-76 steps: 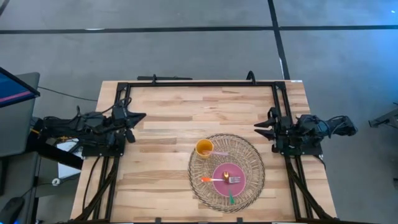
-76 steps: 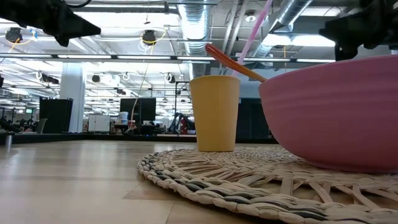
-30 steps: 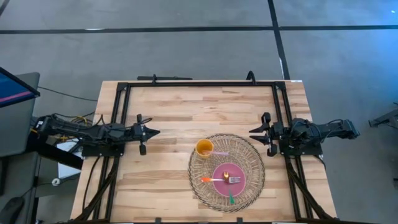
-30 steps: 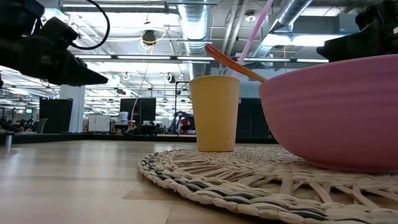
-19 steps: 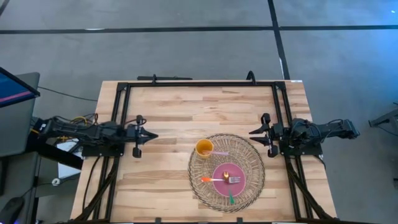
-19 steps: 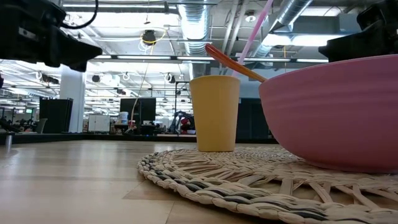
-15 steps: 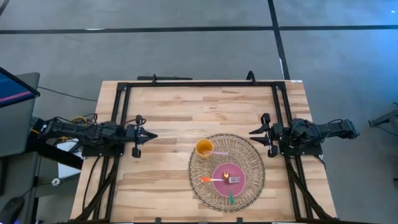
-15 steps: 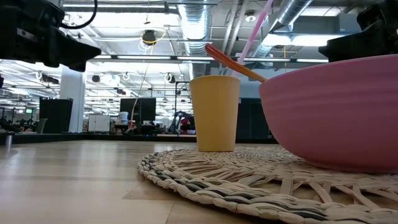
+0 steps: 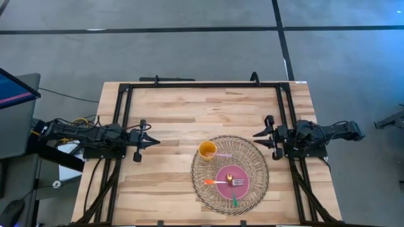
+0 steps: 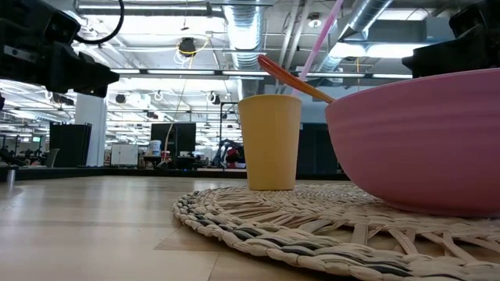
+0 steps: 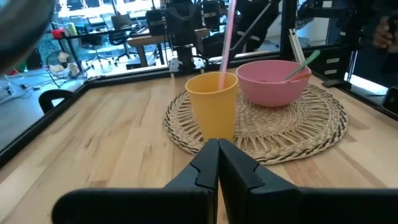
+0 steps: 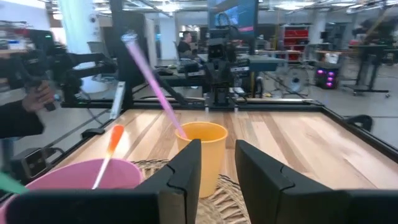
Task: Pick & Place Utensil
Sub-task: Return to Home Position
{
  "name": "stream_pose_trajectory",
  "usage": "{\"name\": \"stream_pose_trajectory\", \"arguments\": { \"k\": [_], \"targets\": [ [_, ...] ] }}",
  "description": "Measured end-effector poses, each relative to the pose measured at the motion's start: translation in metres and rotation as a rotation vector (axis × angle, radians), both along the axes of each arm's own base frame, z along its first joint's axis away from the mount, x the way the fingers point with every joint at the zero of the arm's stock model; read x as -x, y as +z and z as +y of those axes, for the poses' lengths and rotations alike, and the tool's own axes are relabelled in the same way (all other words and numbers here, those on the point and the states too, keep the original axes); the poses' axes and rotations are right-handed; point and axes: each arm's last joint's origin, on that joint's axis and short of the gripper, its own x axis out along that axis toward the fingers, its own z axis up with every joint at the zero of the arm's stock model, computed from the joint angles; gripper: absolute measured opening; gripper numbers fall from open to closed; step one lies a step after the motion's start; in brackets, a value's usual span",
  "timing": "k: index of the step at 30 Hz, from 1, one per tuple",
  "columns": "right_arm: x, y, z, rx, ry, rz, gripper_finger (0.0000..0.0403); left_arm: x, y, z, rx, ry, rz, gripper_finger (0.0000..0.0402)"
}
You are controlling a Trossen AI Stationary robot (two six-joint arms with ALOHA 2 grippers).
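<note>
left gripper (image 9: 151, 141) was closed tight, empty, left-centre | right gripper (image 9: 257, 138) was narrowly parted, empty, right-centre | fork (image 9: 218, 182) lay in bowl (image 9: 243, 190), lower centre | judged light, stiff, slick plastic; grip mid-handle

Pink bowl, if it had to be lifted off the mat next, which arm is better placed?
Probably the right arm: the right hand is open and nearer the pink bowl; the left hand is shut and farther away.

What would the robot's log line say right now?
left arm: jaws shut, empty | right arm: jaws open, empty | pink straw in yellow cup | fork in pink bowl
</note>
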Motion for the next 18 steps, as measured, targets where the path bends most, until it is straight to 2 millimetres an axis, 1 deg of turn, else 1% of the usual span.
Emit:
{"name": "stream_pose_trajectory", "arguments": {
  "k": [5, 18],
  "targets": [
    [0.0002, -0.0010, 0.0024, 0.037, 0.082, 0.006, 0.0092, -0.0001, -0.0002, 0.0000, -0.024, 0.001, 0.000, 0.0008],
    [0.0001, -0.0012, 0.0024, 0.040, 0.082, 0.008, 0.0092, -0.0001, -0.0001, 0.0000, -0.021, 0.001, 0.000, 0.0008]
  ]
}}
